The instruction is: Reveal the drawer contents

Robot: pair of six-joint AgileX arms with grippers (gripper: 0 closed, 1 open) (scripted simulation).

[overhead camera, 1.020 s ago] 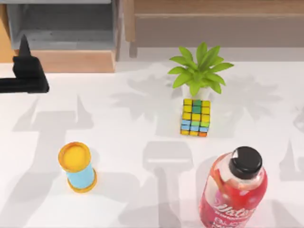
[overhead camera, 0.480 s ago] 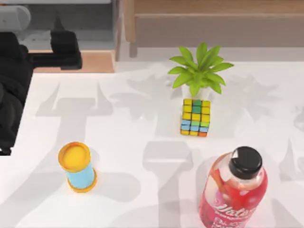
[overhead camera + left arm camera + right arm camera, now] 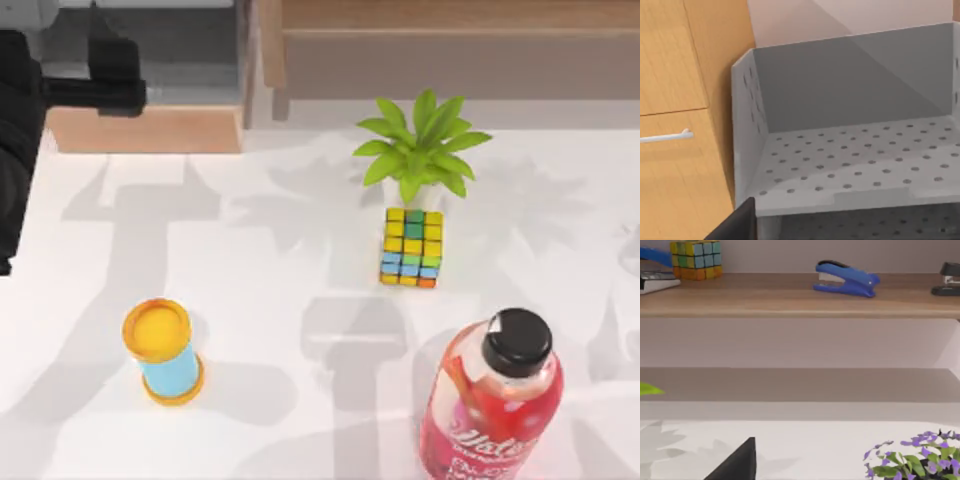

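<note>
My left gripper (image 3: 105, 75) hangs over the drawer (image 3: 150, 128), above its tan front; whether it's clenched, I cannot tell.

You are looking at a rendered office or study corner. A white desk (image 3: 300, 250) carries a small potted plant (image 3: 420, 150), a puzzle cube (image 3: 411, 247) and a drink bottle (image 3: 492, 400). Behind it a wooden shelf (image 3: 790, 295) holds a blue stapler (image 3: 846, 278), and wood-fronted storage with a pulled-out grey drawer (image 3: 850, 150) stands at the desk's far left.
</note>
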